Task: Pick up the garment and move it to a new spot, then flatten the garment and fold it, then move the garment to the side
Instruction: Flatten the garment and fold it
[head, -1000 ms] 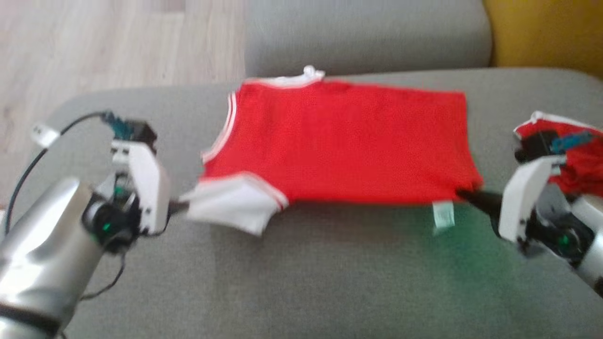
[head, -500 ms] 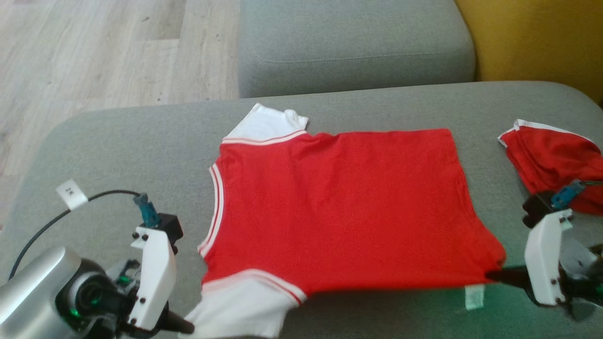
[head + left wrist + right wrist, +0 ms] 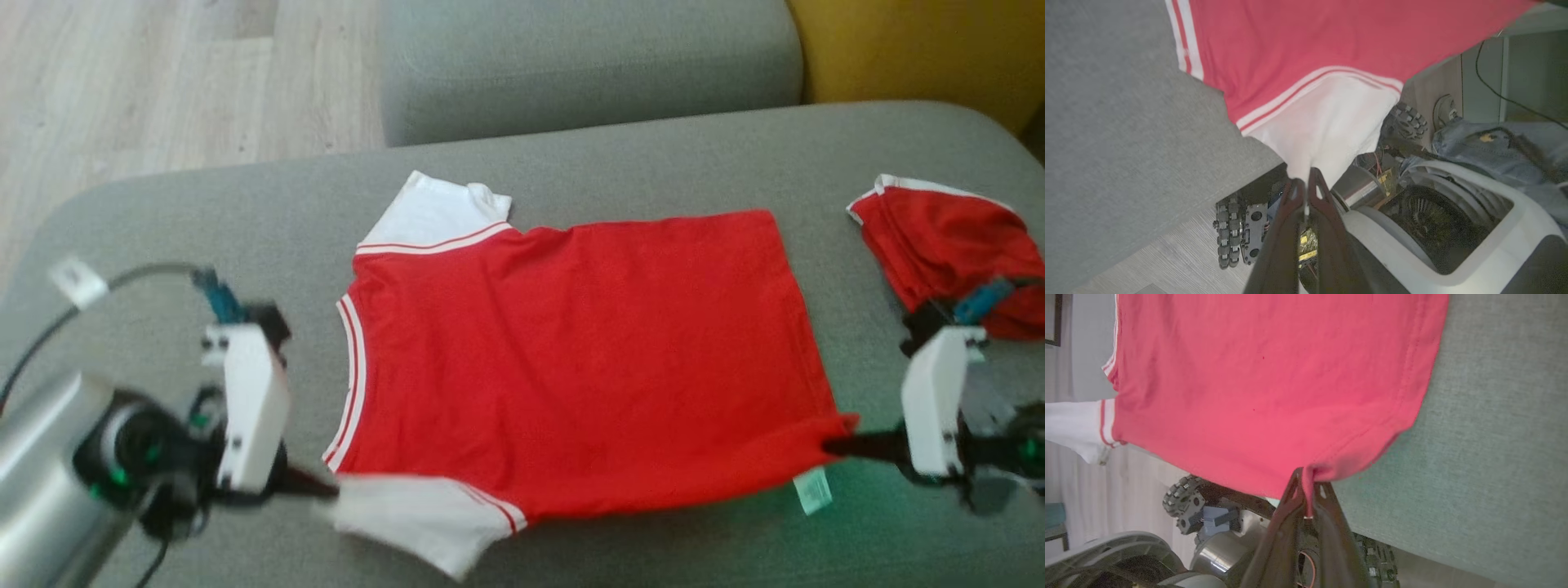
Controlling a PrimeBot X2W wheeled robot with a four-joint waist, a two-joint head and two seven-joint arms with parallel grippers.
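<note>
Fingers of left gripper clamp white sleeve, right gripper clamps hem corner of red fabric T-shirt spread on grey sofa cushion, head view. Left wrist view: white sleeve pinched tight. Right wrist view: hem corner pinched; likely light, limp, corners suit.

Shirt spread mid-cushion, collar toward the left edge, hem toward the right. Its near side reaches toward the near edge. Left gripper on the near sleeve. Right gripper on the near hem corner, label just beside it. Second garment by the right edge, apart from the shirt. Another cushion behind. Floor beyond the far left corner.
</note>
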